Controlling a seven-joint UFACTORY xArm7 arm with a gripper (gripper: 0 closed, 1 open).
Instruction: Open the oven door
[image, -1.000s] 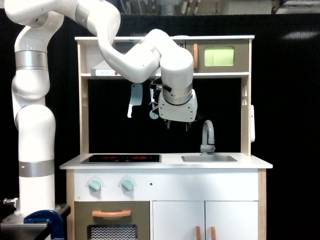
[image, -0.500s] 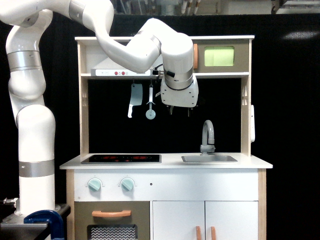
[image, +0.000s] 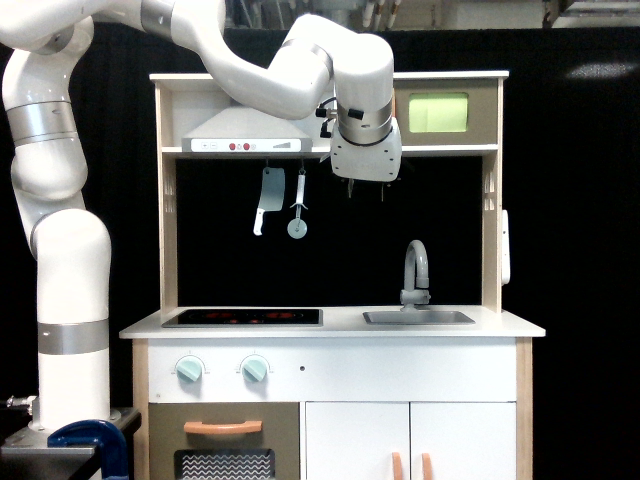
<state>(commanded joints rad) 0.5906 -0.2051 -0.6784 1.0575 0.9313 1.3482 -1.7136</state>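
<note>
The white arm rises from its base at the exterior view's left, bends over the top of the toy kitchen and comes down in front of the upper shelf. Its tool hangs just under that shelf, pointing down into the dark alcove, with two short fingertips showing a small gap between them; from here I cannot tell whether it is spread or pressed together, and it grips nothing I can see.

The oven door sits at the top right of the kitchen, in the upper row above the shelf. Its lime-green window faces the room and it lies flush with the frame, shut. The wrist of the arm covers the door's left edge, so its handle is hidden. The tool is below and to the left of the door, not touching it.

Left of the tool, a toy cleaver and a small round cutter hang from the shelf, under the range hood. Down on the bench are the hob at left and the sink with its grey tap at right. Below are two pale knobs and the larger door with the horizontal orange handle.
</note>
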